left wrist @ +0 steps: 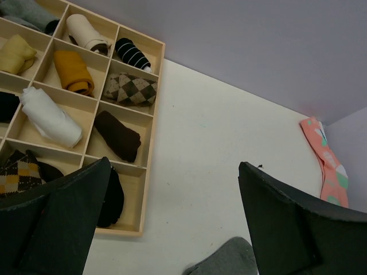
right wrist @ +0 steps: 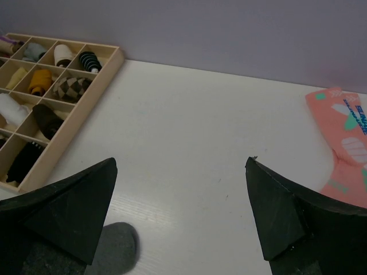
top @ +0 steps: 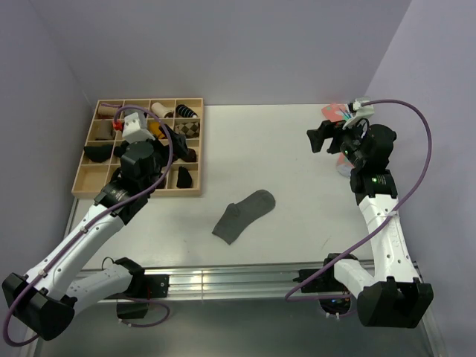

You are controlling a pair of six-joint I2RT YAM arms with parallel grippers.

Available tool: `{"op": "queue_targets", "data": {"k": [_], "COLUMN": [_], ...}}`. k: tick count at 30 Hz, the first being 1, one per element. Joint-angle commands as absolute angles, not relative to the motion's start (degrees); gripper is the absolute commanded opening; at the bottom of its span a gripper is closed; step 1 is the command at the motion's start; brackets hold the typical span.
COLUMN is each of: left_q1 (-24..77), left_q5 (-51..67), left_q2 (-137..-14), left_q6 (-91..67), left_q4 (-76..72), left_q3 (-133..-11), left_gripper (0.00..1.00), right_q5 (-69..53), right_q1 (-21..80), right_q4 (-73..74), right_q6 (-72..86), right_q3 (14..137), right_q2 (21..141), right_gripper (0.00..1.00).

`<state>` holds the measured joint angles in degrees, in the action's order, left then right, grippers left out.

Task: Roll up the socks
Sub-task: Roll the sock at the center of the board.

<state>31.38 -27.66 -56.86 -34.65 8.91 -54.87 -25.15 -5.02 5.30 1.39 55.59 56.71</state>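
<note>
The dark charcoal-grey socks (top: 244, 215) lie flat and unrolled near the table's front middle. Their toe end shows in the left wrist view (left wrist: 229, 260) and in the right wrist view (right wrist: 114, 247). My left gripper (top: 181, 143) is open and empty, raised over the right edge of the wooden tray, well left of and behind the socks. My right gripper (top: 321, 139) is open and empty, raised at the far right, well behind and to the right of the socks.
A wooden compartment tray (top: 191, 193) at the back left holds several sock rolls, also seen in the left wrist view (left wrist: 150, 149). A salmon-pink sock with coloured dots (left wrist: 325, 163) lies at the far right edge, partly hidden by the right arm.
</note>
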Motion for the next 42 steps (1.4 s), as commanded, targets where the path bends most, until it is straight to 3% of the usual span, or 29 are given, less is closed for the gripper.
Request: {"op": "queue_targets", "data": {"k": [1, 8, 12, 23, 27, 42], "left_q1": [31.38, 31.38, 31.38, 31.46, 31.47, 31.46], "left_q5": [-26.72, -25.58, -24.43, -24.78, -25.31, -26.46], "left_q2": [-56.95, -58.09, -56.79, -51.86, -50.71, -48.60], "left_q6": [-32.96, -32.61, -33.31, -39.72, -41.48, -42.89], "left_q4": [8.09, 8.44, 7.83, 7.56, 8.43, 9.76], "left_q3": [-56.78, -57.39, -55.99, -48.35, -46.50, -45.88], "left_gripper": [1.00, 0.99, 0.99, 0.95, 0.93, 0.91], "right_q5": [-25.40, -29.61, -29.45, -13.54, -11.09, -3.52], "right_q1": [-5.10, -5.10, -3.35, 27.48, 33.47, 54.48], "right_q4": [5.10, 9.93, 13.09, 16.61, 17.84, 20.21], "right_q6": [0.70, -3.77, -7.90, -14.59, -14.77, -7.66], "right_q3": [57.13, 59.06, 59.32, 56.07, 56.25, 53.34], "right_q2": [56.42, 58.62, 59.94, 71.27, 75.67, 82.60], "right_gripper": [1.00, 1.00, 0.94, 0.76, 0.65, 0.49]}}
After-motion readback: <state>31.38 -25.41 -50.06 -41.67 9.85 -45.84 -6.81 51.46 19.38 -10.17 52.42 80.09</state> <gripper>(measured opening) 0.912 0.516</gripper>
